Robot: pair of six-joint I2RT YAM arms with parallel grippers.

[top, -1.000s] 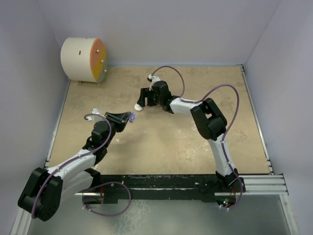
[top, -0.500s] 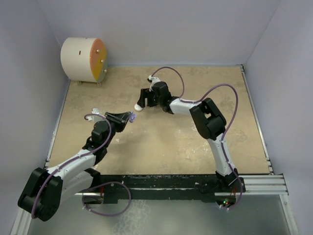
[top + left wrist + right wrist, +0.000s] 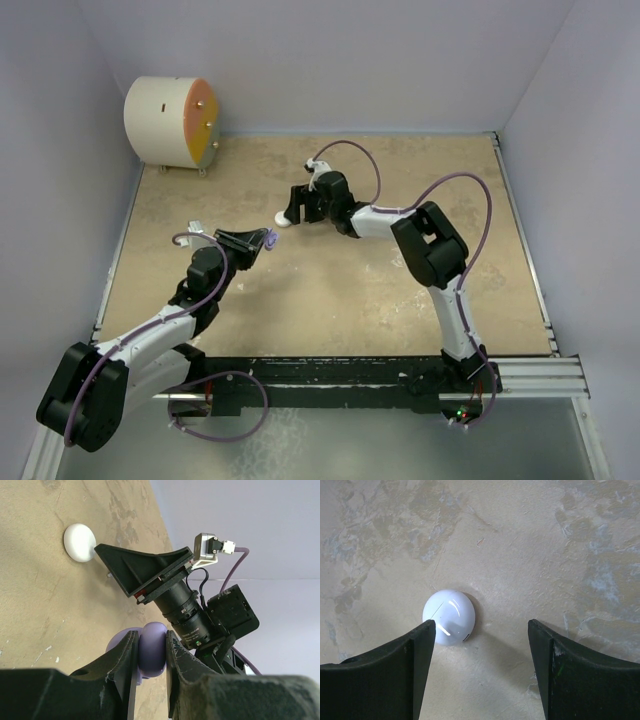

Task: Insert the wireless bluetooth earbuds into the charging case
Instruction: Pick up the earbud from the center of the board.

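A lilac-purple charging case (image 3: 152, 650) is pinched between the fingers of my left gripper (image 3: 152, 637), which is shut on it and holds it above the table; its lid looks hinged open behind the left finger. From above, this case (image 3: 270, 238) sits at the left gripper's (image 3: 262, 241) tip. A white round charging case (image 3: 451, 616) lies closed on the table. My right gripper (image 3: 481, 630) hovers over it, open, with the case just inside its left finger. The earbuds are out of view.
A white drum with an orange face (image 3: 170, 122) stands at the back left corner. Pale walls close in the tan table (image 3: 330, 290) on three sides. The two grippers are close together near the table's middle.
The right wrist has shifted slightly to the right over the white case. The left arm and the purple case have not moved.
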